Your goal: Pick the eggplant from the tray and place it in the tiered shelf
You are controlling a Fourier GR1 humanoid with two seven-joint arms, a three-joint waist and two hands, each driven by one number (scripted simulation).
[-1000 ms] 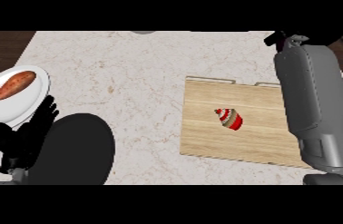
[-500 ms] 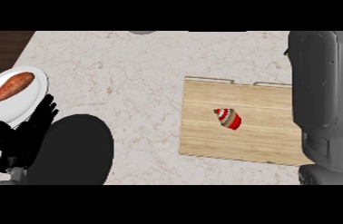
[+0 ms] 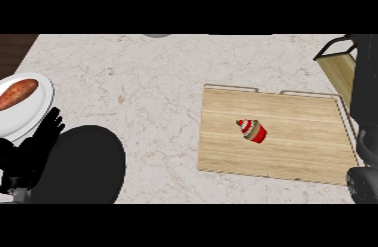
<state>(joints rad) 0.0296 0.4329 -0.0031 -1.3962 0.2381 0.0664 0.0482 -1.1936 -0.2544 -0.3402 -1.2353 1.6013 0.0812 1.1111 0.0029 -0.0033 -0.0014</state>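
While a small red, striped object [image 3: 251, 130] lies near the middle of the wooden tray [image 3: 295, 156] on the marble surface [image 3: 148, 81], the left robot hand [image 3: 35, 146] rests far left of the tray, fingers straight, beside a white plate [image 3: 29, 113] holding an orange-brown food [image 3: 16, 93]. A shelf frame [image 3: 338, 58] shows above the tray's right corner.

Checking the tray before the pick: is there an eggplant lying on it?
No: the wooden tray holds only a small red and brown striped object, nothing like an eggplant.
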